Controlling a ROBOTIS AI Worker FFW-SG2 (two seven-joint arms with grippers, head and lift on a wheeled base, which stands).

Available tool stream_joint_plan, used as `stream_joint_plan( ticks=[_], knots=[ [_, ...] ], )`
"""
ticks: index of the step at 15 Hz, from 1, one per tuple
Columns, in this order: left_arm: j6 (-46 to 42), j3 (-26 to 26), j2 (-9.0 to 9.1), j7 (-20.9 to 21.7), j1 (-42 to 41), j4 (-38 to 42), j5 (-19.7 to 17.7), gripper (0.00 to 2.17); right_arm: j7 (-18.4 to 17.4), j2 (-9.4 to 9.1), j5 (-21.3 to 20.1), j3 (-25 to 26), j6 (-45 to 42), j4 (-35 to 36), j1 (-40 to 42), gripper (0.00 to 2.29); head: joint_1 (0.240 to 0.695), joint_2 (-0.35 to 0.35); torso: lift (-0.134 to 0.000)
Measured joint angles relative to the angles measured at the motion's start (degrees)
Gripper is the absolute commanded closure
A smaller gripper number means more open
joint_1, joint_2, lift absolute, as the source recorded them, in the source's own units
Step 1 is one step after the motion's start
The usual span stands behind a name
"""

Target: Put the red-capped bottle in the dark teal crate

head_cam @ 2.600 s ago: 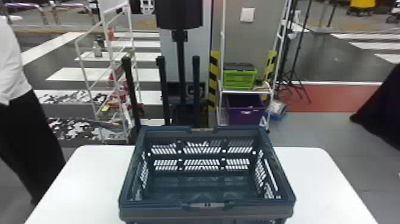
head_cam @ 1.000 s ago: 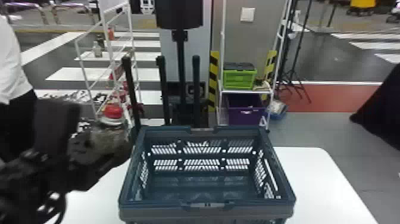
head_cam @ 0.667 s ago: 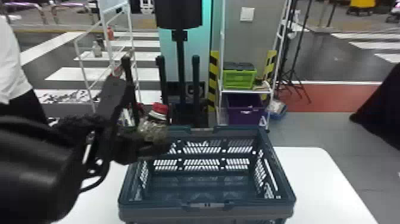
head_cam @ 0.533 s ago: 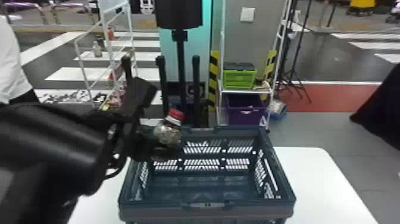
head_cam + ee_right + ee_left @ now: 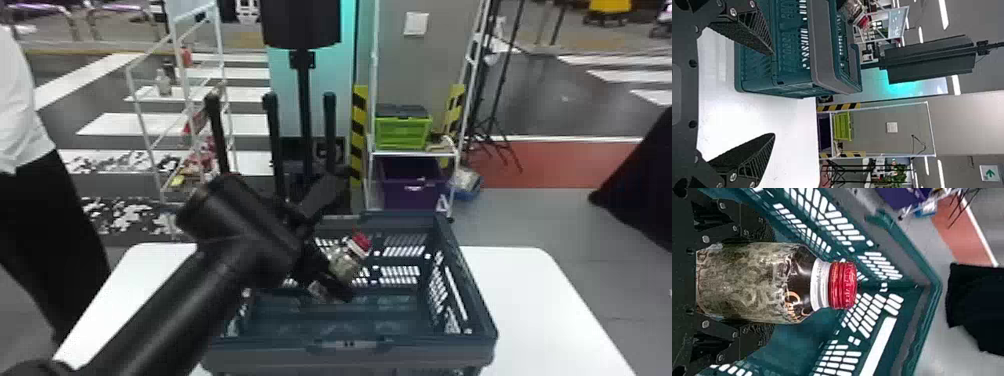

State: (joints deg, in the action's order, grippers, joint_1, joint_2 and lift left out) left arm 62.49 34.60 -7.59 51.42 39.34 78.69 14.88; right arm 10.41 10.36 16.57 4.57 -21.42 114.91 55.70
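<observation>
The clear, crinkled plastic bottle (image 5: 344, 264) with a dark label and ribbed red cap (image 5: 843, 285) is looking light and somewhat soft, so a hard squeeze is likely to dent it, and its smooth skin may be slipping if held loosely. The broad body, below the shoulder, is offering the best hold. The left gripper (image 5: 770, 282) is clamping just there, fingers pressing from both sides, cap pointing out beyond the fingertips. The bottle is tilting in its grasp over the opening of the dark teal slatted plastic crate (image 5: 425, 350), whose walls are standing beyond and beside that hand. The right gripper (image 5: 773, 94) is waiting empty near the crate, fingers wide apart.
</observation>
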Motion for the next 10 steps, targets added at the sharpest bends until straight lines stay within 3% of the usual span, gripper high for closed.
stream_joint_plan(
  ticks=[2,5,10],
  knots=[
    [-7.93,1.03,3.53,1.74,2.57,-10.64,3.82,1.85,0.04,-0.26,-0.02,0.0,-0.26,-0.19,-0.02,0.15,0.499,0.0,0.0],
    [-17.89,1.67,6.78,2.54,5.09,-22.92,7.36,1.85,0.04,-0.5,-0.05,-0.03,-0.75,-0.44,0.02,0.15,0.499,0.0,0.0],
    [-25.64,2.64,7.57,2.94,5.81,-32.14,11.64,1.85,0.05,-0.73,-0.1,-0.2,-0.94,-0.86,-0.26,0.15,0.499,0.0,0.0]
  ],
)
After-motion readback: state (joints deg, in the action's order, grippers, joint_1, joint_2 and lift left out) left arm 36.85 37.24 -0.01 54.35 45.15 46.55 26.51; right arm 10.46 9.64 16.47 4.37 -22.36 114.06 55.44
